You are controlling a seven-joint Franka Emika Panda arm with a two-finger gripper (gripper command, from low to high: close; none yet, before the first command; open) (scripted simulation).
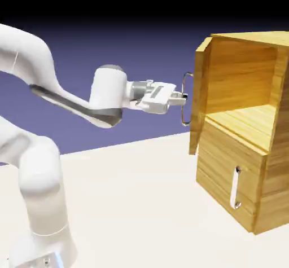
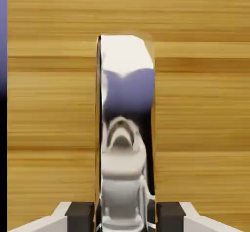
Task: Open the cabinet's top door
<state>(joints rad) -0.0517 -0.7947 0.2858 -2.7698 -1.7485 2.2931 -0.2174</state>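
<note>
**Colleague:** What does the cabinet look like from where you sit?

**Me:** The cabinet [image 1: 248, 148] is a tall light-brown wood-grain box standing on the white table [image 1: 141, 205], at the right of the exterior view. Its top door [image 1: 198, 97] is swung open and shows edge-on, hanging out from the cabinet's left front corner, so I can see into the upper compartment with its wooden floor and back wall. The lower panel [image 1: 228, 182] is closed flat against the body.

**Colleague:** How many of each?

**Me:** I count one cabinet, two front panels, and two silver bar handles: the top handle [image 1: 185, 99] on the open door and the lower handle [image 1: 236, 188] on the closed panel. One white arm [image 1: 39, 165], one gripper [image 1: 182, 97].

**Colleague:** And the pincer?

**Me:** It reaches in level from the left, and its tips meet the top handle. In the hand view the handle [image 2: 126, 128] fills the middle as a bright vertical bar, mirror-like, with the door's wood grain behind it. The two dark finger pads [image 2: 80, 215] sit at the bottom edge, one tight against each side of the bar. So the jaws are only as far apart as the bar is wide, and they are clamped on it.
</note>
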